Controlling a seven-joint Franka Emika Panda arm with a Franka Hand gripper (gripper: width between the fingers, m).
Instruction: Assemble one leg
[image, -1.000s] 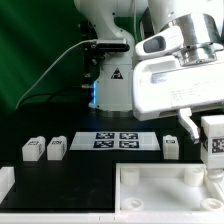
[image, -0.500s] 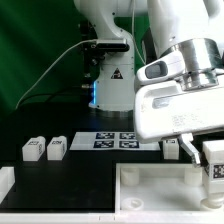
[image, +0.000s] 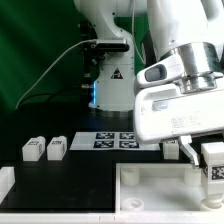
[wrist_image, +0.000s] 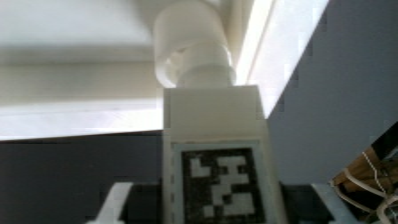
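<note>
My gripper (image: 211, 150) is shut on a leg (image: 215, 160), a stubby white block with a black-and-white tag. It holds the leg upright just above the near right corner of the large white panel (image: 150, 196). In the wrist view the leg (wrist_image: 214, 130) fills the middle between my fingers (wrist_image: 128, 203). Its screw end points at the panel's round corner socket. Whether the leg touches the panel is hidden. Three more legs lie on the black table: two at the exterior view's left (image: 33, 149) (image: 56, 148) and one at the right (image: 171, 148).
The marker board (image: 115, 140) lies flat on the table between the loose legs. The robot base (image: 108, 85) stands behind it. A white block (image: 6, 182) sits at the front left corner. A green curtain hangs at the back.
My gripper has moved down with the leg, closer to the panel's right corner. The loose legs have not moved.
</note>
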